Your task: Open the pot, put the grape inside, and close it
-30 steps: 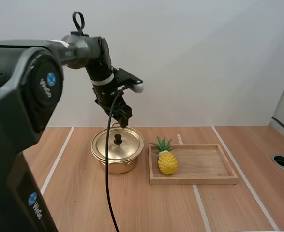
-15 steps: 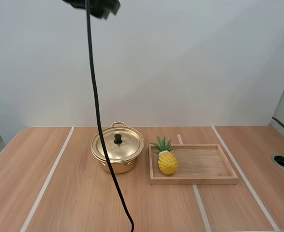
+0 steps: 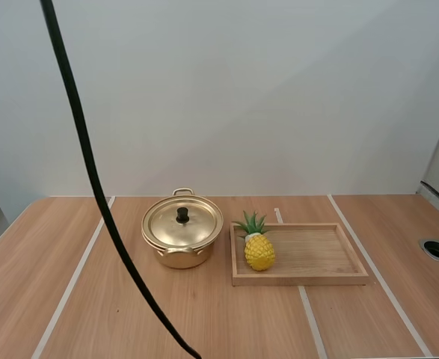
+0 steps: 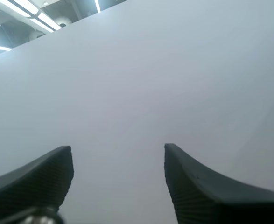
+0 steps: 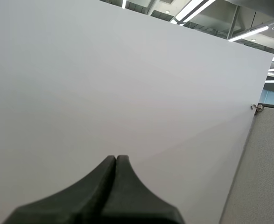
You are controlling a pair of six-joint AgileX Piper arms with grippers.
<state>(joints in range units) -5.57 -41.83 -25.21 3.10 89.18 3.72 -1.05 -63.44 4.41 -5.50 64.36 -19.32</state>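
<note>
A gold pot (image 3: 182, 238) with its lid on and a black knob (image 3: 182, 215) stands on the wooden table (image 3: 129, 307). To its right a yellow toy pineapple (image 3: 258, 250) lies at the left end of a wooden tray (image 3: 316, 258). My left gripper (image 4: 119, 154) is open, its ribbed fingers (image 4: 197, 186) standing apart with nothing between them, facing a plain white wall. My right gripper (image 5: 115, 161) is shut on nothing, its fingers together as one dark wedge, also facing the white wall.
A round metal-rimmed hole (image 3: 437, 249) is set in the table at the far right. White lines (image 3: 77, 273) run across the tabletop. Bare wood lies in front of the pot and tray.
My left arm, which hung over the pot a second ago, has risen up and out of the high view. Pot, pineapple and tray have not moved.
</note>
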